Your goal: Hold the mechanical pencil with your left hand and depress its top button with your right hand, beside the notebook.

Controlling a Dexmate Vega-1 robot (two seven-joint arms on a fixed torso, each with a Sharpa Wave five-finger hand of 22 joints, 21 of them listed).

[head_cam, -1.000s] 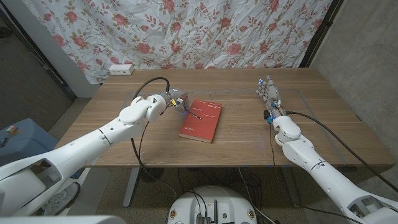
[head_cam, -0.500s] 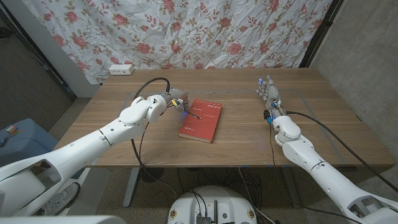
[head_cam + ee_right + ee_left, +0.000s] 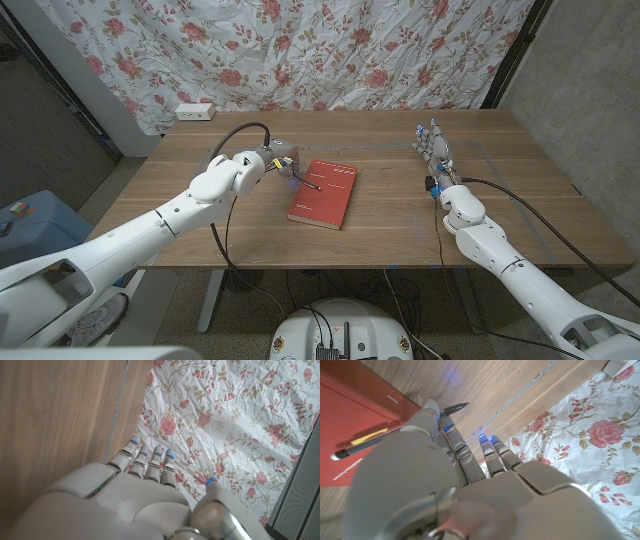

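One mechanical pencil in left hand, lying slantwise across notebook.

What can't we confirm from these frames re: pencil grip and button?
- Grip: in the left wrist view the left hand covers the middle of the mechanical pencil; contact cannot be told.
- Head view: pencil over the notebook is too small to show its button.
- Right hand is far off by the table's back edge; its palm side is hidden in its wrist view.
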